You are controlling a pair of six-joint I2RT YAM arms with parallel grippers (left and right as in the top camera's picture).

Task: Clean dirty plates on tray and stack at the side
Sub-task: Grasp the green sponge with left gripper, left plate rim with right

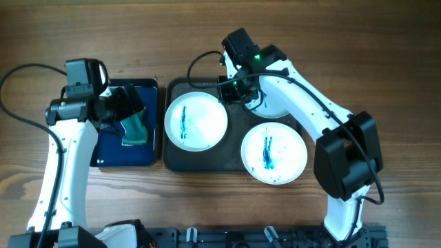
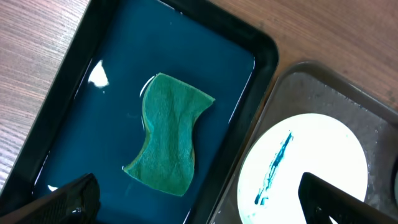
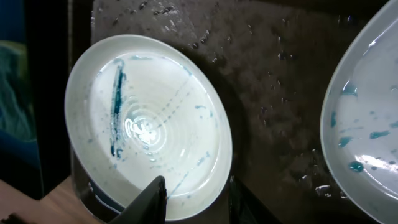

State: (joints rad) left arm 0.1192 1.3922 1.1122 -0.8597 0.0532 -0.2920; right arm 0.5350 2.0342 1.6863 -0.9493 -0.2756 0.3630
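**Sponge not yet taken up, 3 plates unwashed**

The left pincer is held wide open directly over the blue tray, and nothing is gripped. The sponge lies flat just ahead of it, between the lines of its fingers, in what looks like shallow water. It is probably kept there to stay wet. The wide spread is judged to suit closing across the sponge's narrow waist.

The right pincer is parted only slightly, and nothing is seen clamped. The rim of the streaked plate passes beneath the gap between its fingers; whether contact is made cannot be told. This post is presumably taken so that the plate can be steadied for wiping. A 2nd plate, speckled, lies off to this pincer's side, apart from the 1st. In the overhead view 3 plates are found on the dark tray, 1 mostly hidden under the right arm, so no cleaning or stacking is judged done.
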